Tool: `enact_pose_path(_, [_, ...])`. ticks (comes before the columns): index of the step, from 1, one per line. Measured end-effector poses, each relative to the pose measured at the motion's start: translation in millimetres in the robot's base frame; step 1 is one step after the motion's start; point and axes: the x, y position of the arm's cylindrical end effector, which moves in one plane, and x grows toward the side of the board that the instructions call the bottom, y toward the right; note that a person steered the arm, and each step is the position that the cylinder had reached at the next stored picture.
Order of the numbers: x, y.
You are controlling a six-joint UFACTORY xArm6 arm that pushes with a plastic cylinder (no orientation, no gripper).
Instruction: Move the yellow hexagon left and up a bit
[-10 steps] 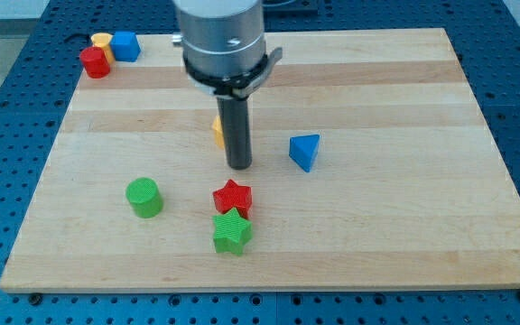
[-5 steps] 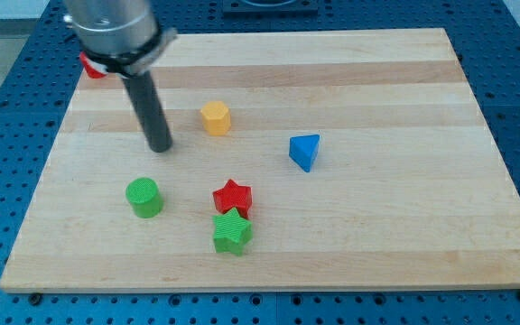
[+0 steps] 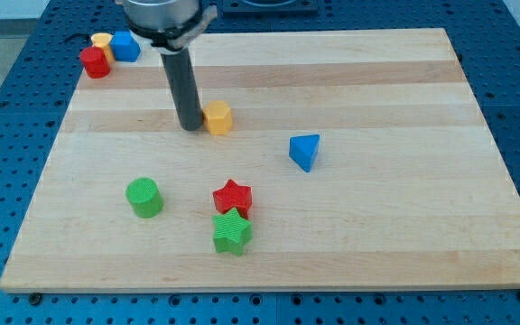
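My tip (image 3: pixel 190 126) has swung back toward the table's right edge, now touching the yellow hexagon's (image 3: pixel 218 118) left side near the table's middle. Holding nothing, it sits on the wrong side for a left-and-up push.

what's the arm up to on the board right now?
The arm's rod is working on the yellow hexagon, which has to go left and up a bit. My tip sits right at the hexagon's left side in the view, so it is on the wrong side for a leftward push. The other blocks lie apart from it, the blue triangle nearest, to the view's right.
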Motion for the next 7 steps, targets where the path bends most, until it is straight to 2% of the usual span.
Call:
enact_pose_path(1, [21, 36])
enact_pose_path(2, [22, 80])
enact_pose_path(3, [14, 85])
enact_pose_path(5, [-26, -9])
enact_pose_path(6, [-41, -34])
enact_pose_path(7, [-22, -20])
